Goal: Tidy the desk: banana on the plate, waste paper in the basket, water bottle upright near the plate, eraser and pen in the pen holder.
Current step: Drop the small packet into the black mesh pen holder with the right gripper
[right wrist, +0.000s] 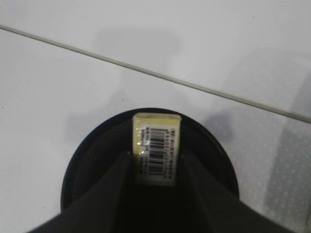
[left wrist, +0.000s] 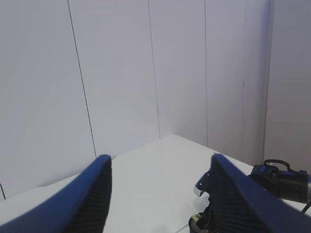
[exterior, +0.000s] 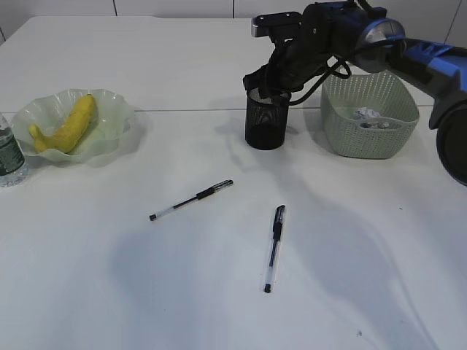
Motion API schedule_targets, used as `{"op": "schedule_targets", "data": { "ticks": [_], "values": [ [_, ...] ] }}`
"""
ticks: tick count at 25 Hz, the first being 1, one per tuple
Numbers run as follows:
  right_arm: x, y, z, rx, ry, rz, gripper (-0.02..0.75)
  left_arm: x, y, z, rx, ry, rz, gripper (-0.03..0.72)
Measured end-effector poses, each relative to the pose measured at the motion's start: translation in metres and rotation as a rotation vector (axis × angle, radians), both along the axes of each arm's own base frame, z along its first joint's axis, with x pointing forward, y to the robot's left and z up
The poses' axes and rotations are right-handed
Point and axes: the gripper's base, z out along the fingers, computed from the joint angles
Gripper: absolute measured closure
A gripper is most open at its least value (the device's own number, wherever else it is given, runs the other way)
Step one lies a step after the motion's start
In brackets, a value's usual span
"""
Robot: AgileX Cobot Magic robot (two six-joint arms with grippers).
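Note:
My right gripper hangs right over the black mesh pen holder. In the right wrist view it is shut on the yellow eraser with a barcode label, held over the holder's mouth. Two black pens lie on the table in front. The banana lies on the pale green plate. The water bottle stands upright at the left edge by the plate. Crumpled paper lies in the green basket. My left gripper is open and empty, raised and facing the wall.
The basket stands just right of the pen holder, under the right arm. A seam between two tabletops runs behind the holder. The left wrist view shows the right arm at its lower right.

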Motion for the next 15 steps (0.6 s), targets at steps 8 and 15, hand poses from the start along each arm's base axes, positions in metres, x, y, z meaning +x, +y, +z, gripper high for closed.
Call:
{"op": "schedule_targets", "data": {
  "ticks": [8, 15],
  "values": [
    [0.0003, 0.0002, 0.0004, 0.006, -0.004, -0.004, 0.435, 0.0, 0.0, 0.0, 0.0, 0.0, 0.0, 0.245],
    [0.0006, 0.0004, 0.0031, 0.025, -0.001, -0.021, 0.421, 0.0, 0.0, 0.0, 0.0, 0.0, 0.0, 0.245]
  ]
}}
